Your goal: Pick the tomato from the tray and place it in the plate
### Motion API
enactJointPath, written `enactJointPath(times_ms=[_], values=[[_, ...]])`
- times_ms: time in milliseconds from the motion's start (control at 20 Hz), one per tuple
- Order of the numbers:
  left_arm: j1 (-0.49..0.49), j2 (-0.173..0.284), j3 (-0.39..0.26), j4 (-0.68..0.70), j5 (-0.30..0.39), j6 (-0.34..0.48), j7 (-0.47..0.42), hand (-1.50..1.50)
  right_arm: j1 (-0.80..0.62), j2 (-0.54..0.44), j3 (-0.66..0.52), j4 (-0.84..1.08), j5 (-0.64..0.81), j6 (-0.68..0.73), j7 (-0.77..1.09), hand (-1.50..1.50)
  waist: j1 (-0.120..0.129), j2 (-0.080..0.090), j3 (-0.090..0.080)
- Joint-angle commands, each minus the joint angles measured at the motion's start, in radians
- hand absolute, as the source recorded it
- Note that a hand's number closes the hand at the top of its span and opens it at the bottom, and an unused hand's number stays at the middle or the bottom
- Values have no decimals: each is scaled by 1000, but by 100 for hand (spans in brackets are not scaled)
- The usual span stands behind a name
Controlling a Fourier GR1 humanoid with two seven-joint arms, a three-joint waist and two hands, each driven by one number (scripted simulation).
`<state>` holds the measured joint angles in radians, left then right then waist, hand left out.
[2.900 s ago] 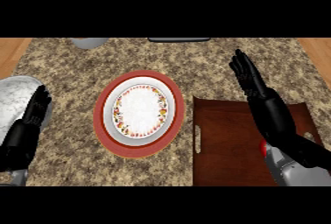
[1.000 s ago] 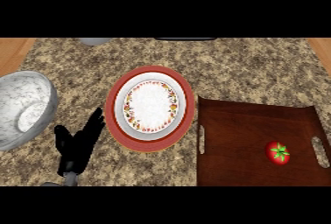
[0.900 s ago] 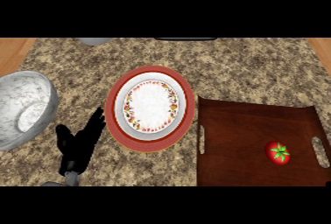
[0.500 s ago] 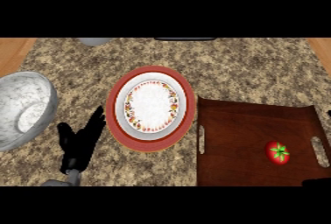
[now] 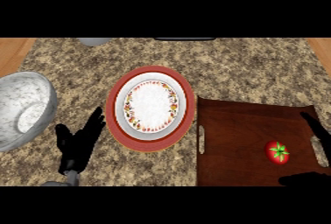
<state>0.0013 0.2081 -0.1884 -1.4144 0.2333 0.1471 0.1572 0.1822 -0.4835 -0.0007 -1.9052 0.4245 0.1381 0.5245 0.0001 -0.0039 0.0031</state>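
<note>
One head view looks steeply down, close over the counter (image 5: pixel 258 70), forearms entering from its lower edge.

Tomato on tray, plate beside it

A small round red tomato (image 5: pixel 278 152) with a green star-shaped calyx lay stem-up on the dark brown wooden tray (image 5: pixel 236 144), towards its right side. The round red-rimmed white plate (image 5: pixel 150 107), with its flowered inner border, sat just left of the tray.
</note>
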Motion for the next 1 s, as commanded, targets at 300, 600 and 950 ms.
enactJointPath(times_ms=[300, 600, 950], values=[[-16, -51, 18, 86, -39, -29, -24, 0, -49, 72, 26, 166, 211, -38, -15, -150, -1, 5, -3], [-30, -34, 80, 25, -41, -67, 51, 0, -60, 99, -30, 114, 192, 68, -5, -150, -2, 3, -3], [-26, -73, 85, 83, -81, -63, 0, 0, -99, 147, 6, 341, 287, 6, -129, -150, -2, 4, -3]])
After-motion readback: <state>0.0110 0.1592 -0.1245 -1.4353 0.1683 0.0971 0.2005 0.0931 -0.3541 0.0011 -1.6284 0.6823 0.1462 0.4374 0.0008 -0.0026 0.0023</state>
